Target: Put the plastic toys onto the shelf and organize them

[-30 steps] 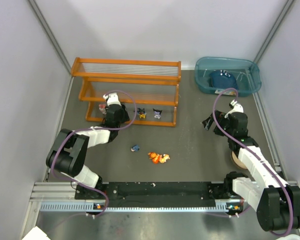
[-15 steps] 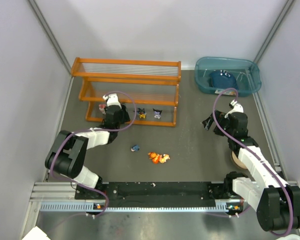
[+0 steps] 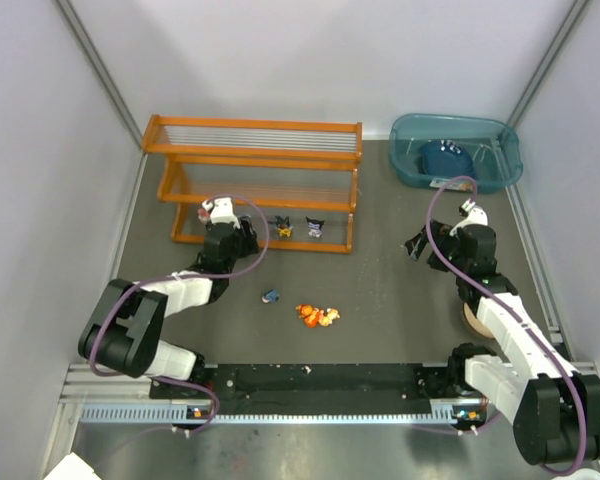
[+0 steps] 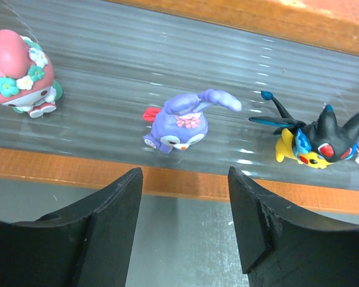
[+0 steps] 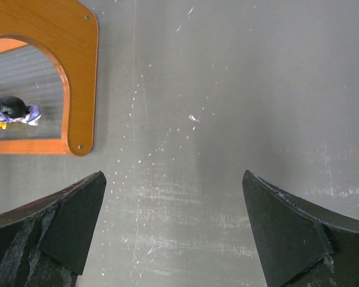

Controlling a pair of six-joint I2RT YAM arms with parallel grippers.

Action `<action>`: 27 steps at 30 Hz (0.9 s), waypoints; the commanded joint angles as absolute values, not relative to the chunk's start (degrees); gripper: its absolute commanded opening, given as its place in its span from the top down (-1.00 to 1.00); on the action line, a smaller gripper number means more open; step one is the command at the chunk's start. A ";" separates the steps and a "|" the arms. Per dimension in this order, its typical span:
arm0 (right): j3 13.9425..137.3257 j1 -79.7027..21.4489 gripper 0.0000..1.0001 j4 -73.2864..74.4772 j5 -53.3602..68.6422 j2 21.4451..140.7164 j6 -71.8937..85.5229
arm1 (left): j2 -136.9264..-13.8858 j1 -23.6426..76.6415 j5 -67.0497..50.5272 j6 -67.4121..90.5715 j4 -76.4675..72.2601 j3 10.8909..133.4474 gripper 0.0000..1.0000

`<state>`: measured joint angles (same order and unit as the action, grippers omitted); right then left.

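I see purple long-eared toy (image 4: 178,122) on shelf (image 4: 323,194) rods, pink-hooded toy (image 4: 19,73) at left, black-yellow toy (image 4: 314,144) at right. My left fingers (image 4: 107,227) apart, empty; right fingers (image 5: 66,221) wide apart.

Figurines (image 4: 178,124) line the lowest tier of the shelf (image 3: 250,152); loose toys (image 3: 318,316) lie before it.

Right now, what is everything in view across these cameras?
Orange-framed silvery-rod shelf: one, far left.
Small plastic figurines on its bottom tier: four; pink, purple, black-yellow, black-purple.
Blue figurine: one, table before shelf.
Orange-yellow figurines: clustered, count unclear, beside the blue one.
Teal translucent bin: one, far right, holding dark blue item.
Tan round object: one, by right arm.
Left gripper: open, facing bottom tier.
Right gripper: open, over the table.
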<state>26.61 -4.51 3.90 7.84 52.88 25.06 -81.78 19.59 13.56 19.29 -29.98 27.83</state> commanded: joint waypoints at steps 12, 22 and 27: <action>26.28 -5.10 -0.98 1.93 8.00 51.94 24.43 | -57.68 22.76 0.98 17.67 -29.97 14.43 -0.27; 26.10 -5.10 -0.98 1.23 8.79 52.56 24.87 | -30.50 32.61 0.89 16.70 -20.84 3.87 -0.25; 26.10 -5.10 -0.98 1.32 8.97 52.56 24.87 | -33.73 32.69 -7.62 14.16 -18.64 6.67 -0.25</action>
